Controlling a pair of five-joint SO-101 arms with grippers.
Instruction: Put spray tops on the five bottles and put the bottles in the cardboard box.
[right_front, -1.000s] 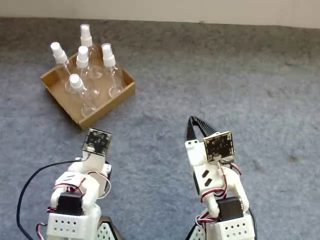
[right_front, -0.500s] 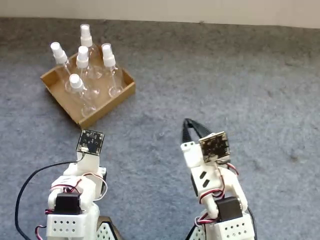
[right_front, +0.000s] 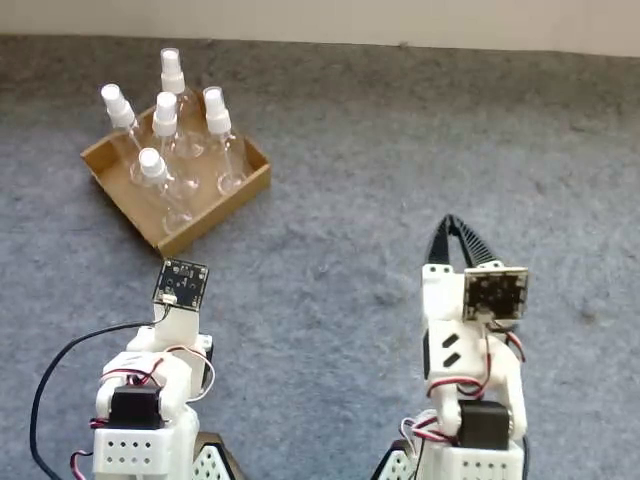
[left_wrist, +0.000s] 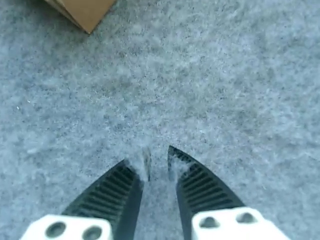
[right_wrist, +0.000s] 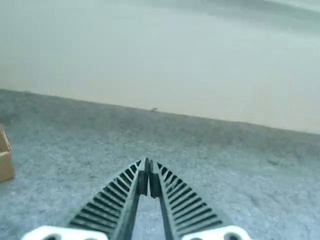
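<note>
Jaws on my left sit slightly apart, those on my right pressed together, while the five spray-topped bottles (right_front: 172, 135) stand in the cardboard box (right_front: 216, 214) at the tabletop's (right_front: 400, 150) far left.

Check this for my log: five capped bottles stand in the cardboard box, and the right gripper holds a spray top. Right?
No. The right gripper holds nothing: the right wrist view shows it shut and empty. The five capped bottles do stand in the cardboard box.
</note>
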